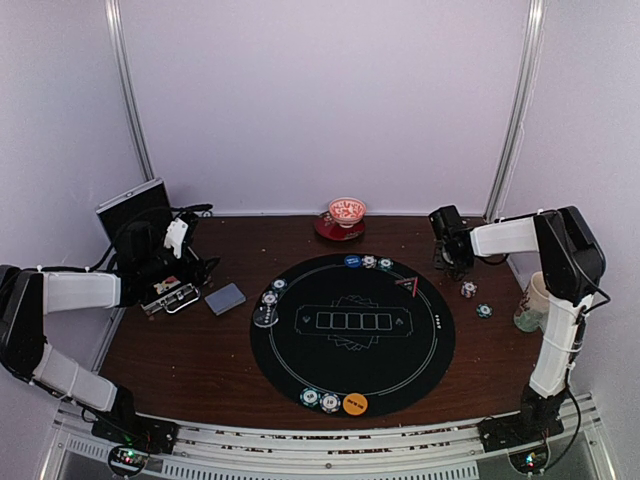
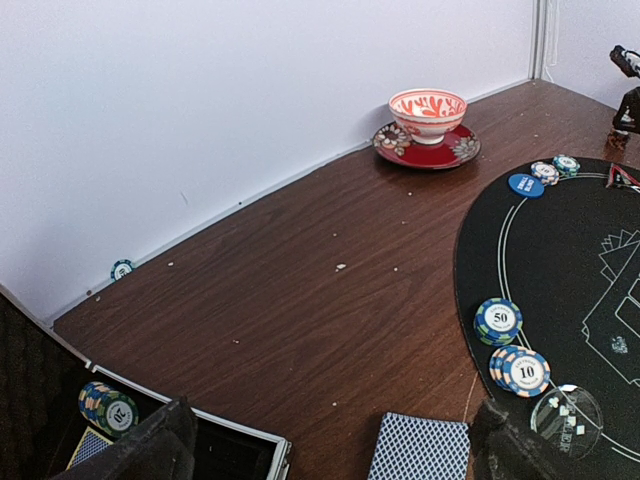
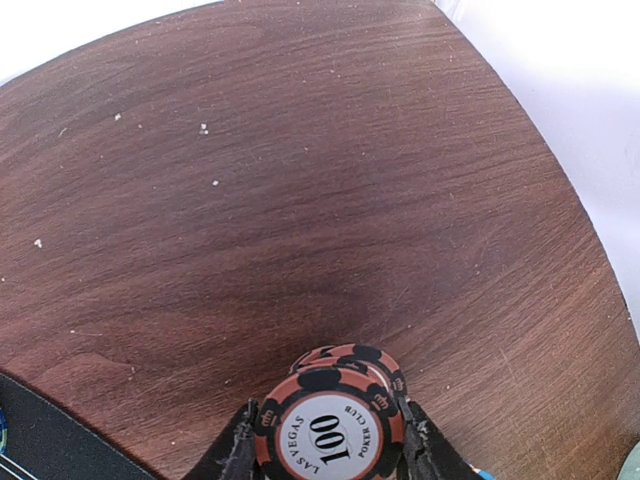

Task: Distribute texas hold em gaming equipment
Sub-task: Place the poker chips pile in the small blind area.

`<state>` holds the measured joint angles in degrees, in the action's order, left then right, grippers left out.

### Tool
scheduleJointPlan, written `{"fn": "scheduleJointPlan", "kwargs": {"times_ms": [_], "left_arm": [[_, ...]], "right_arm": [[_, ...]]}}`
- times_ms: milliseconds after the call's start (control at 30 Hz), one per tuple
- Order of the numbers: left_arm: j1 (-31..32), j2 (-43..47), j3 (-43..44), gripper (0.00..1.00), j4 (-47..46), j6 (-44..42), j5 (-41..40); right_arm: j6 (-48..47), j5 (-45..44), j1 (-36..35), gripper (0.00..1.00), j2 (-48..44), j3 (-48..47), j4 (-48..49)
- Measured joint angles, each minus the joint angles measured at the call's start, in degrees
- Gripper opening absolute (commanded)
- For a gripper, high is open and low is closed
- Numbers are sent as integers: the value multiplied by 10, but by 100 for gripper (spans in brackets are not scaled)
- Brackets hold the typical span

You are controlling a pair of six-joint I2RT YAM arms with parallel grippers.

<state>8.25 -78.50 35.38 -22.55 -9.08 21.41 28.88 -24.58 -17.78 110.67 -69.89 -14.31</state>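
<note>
Worktop: dark brown wood-grain worktop (image 1: 200, 350); pale crumbs scattered over it
Mat: big round black mat with white lines (image 1: 400, 350) flat in the middle of the worktop
Right pincer: right pincer (image 3: 330, 445) clamped on a small stack of red-and-black stripe-edged poker chips (image 3: 325, 420); top chip reads 100; stack over bare wood past the mat's far right edge; whether it touches the wood, cannot tell
Left pincer: left pincer (image 2: 335, 445) with fingers (image 2: 150, 450) wide apart, nothing between them; hangs at the left side, by case and cards
Cards: grey-blue-backed deck of playing cards (image 1: 225, 298) flat on the wood, between case and mat
Case: open black case with silver rim (image 1: 168, 298) at the left edge; blue-and-green chip stack (image 2: 108, 408) inside
Mat, left edge: blue chip stack marked 50 (image 2: 498, 320); chip stack marked 10 (image 2: 520, 370) just beside it; clear-white marker disc (image 2: 565, 420) next along
Mat, far edge: blue marker disc (image 1: 351, 261); two pale chips (image 1: 369, 262) beside it
Mat, near edge: orange marker disc (image 1: 355, 404); two more chips (image 1: 310, 398) to its left
Loose chips: two chips on wood (image 1: 468, 289) right of the mat; one stray chip (image 2: 122, 268) against the back wall
Bowl: red-and-white bowl (image 1: 347, 210) on red saucer (image 1: 330, 231), by the back wall
</note>
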Motion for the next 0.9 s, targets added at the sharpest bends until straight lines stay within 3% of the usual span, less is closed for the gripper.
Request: {"fn": "scheduleJointPlan", "kwargs": {"times_ms": [467, 900], "left_arm": [[0, 0, 0, 98, 0, 0, -2], [0, 0, 0, 98, 0, 0, -7]], "right_arm": [[-52, 43, -49, 38, -14, -15, 30], [-100, 123, -95, 40, 75, -105, 26]]}}
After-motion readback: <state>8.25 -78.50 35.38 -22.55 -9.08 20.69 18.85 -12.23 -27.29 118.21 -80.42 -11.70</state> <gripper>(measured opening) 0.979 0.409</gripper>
